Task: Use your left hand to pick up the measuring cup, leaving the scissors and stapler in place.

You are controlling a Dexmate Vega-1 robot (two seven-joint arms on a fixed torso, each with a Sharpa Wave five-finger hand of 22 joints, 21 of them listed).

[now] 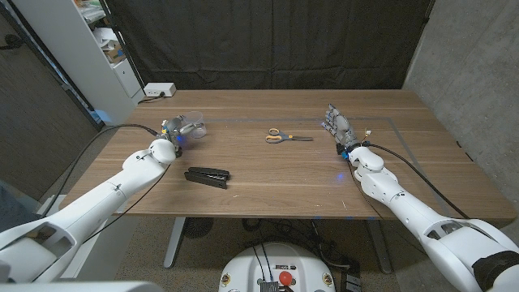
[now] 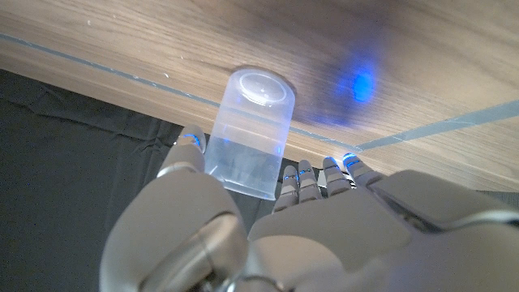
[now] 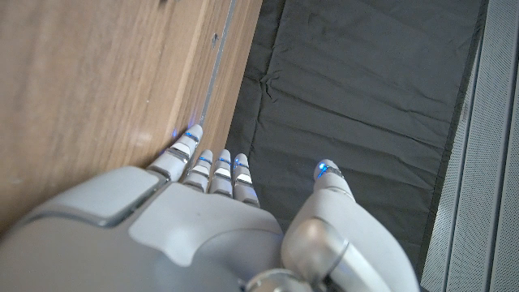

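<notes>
We see our left hand [image 1: 173, 135] open around the clear measuring cup [image 2: 247, 134] between thumb and fingers at the table's [image 1: 268, 174] left side. The yellow-handled scissors [image 1: 286, 136] and black stapler [image 1: 208, 176] lie apart on the wood. Our right hand [image 1: 340, 130] holds nothing, fingers extended.

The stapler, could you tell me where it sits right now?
In the head view, the black stapler lies left of centre near the table's front edge, beside the left forearm.
</notes>
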